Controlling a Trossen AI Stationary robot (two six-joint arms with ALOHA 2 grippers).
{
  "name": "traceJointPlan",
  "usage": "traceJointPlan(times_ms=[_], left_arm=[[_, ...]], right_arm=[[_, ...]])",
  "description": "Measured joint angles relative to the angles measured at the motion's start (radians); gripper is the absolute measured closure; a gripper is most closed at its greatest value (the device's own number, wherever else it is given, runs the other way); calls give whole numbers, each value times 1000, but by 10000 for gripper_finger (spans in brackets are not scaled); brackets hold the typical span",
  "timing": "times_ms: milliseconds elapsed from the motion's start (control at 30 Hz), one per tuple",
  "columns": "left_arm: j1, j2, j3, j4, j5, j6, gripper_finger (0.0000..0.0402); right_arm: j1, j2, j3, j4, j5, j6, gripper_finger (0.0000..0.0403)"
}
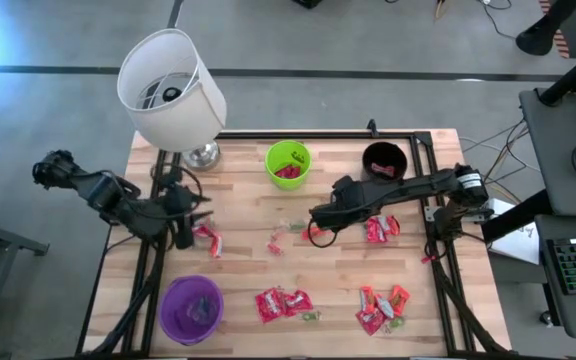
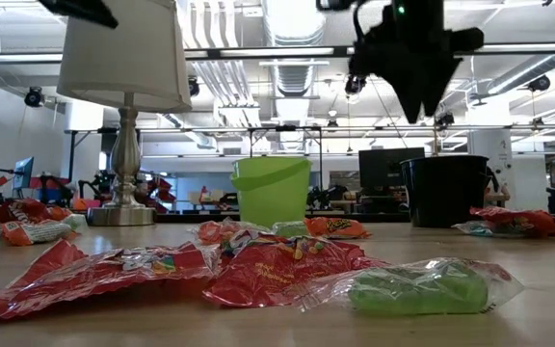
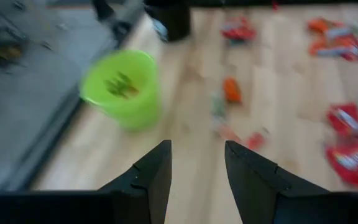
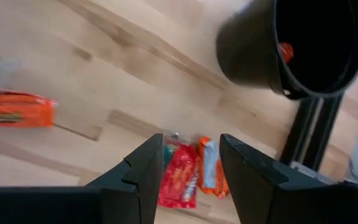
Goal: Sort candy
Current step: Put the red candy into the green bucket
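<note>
Candy lies scattered over the wooden table: red packets, orange-red pieces, a red pair, an orange piece and small sweets. My left gripper is open above the table's left side, beside a red packet; nothing is between its fingers. My right gripper hangs open over the table's middle, pointing steeply down. The red packets show on the table beyond the gap between its fingers. The orange piece lies off to one side.
A green cup with candy inside and a black cup stand at the far edge, and a purple cup at the near left. A white-shaded lamp stands at the far left corner. Bare wood lies between the candy groups.
</note>
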Motion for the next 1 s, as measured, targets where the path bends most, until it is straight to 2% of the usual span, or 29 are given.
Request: traceJointPlan(times_ms=[200, 400, 700, 1000], left_arm=[[0, -19, 53, -23, -115, 55, 269], [5, -36, 67, -67, -235, 38, 269], [5, -54, 67, -100, -425, 23, 269], [14, -105, 67, -100, -458, 19, 269]], right_arm=[[0, 0, -79, 7, -19, 55, 250], [1, 0, -157, 22, -98, 132, 250], [1, 0, -279, 164, -189, 234, 250], [1, 2, -343, 280, -208, 244, 250]])
